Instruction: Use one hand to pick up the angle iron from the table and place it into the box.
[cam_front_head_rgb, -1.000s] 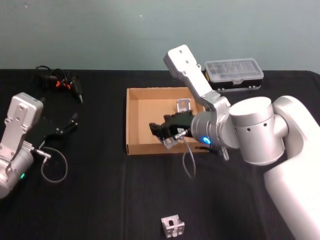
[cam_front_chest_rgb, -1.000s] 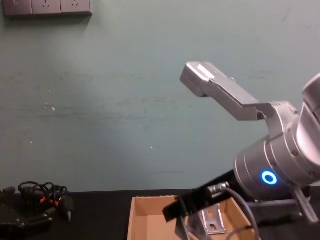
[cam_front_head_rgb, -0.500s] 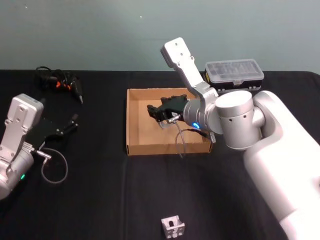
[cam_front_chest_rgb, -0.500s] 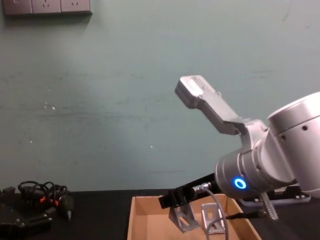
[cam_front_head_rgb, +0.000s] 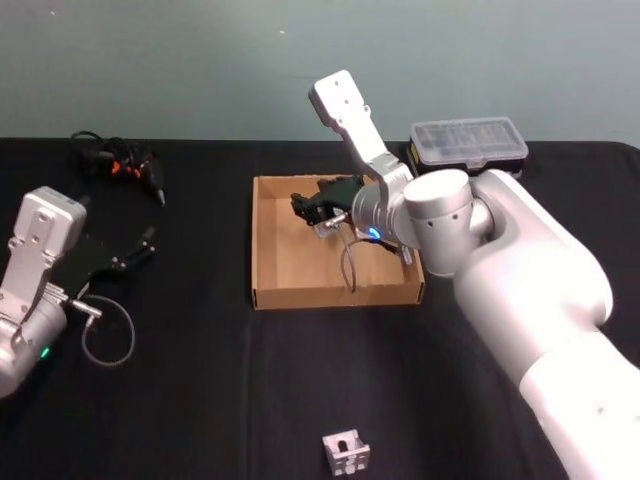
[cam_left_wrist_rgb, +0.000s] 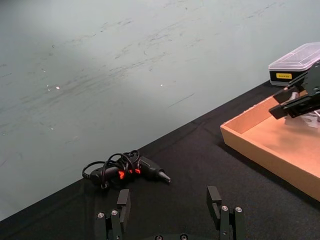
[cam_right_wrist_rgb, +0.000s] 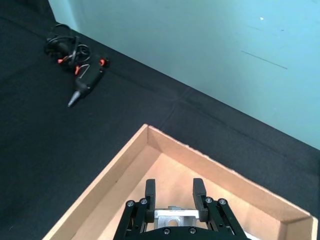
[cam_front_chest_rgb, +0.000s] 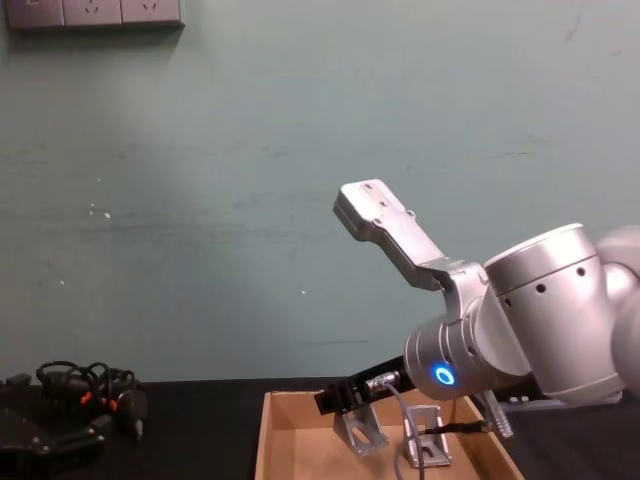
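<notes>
My right gripper is shut on a silver angle iron and holds it inside the brown cardboard box, over its far part and close to the floor. The right wrist view has the angle iron clamped between the black fingers above the box. From the chest, the held piece hangs below the gripper, beside a second angle iron resting in the box. A third angle iron lies on the black table near the front edge. My left gripper is parked open at the left.
A clear-lidded plastic case stands behind the box on the right. A black tool with coiled cables lies at the back left, also in the left wrist view. The bulky right arm reaches across the box's right side.
The right gripper carried the angle iron from the box's front wall toward its far part and lowered it. The left arm stayed still.
</notes>
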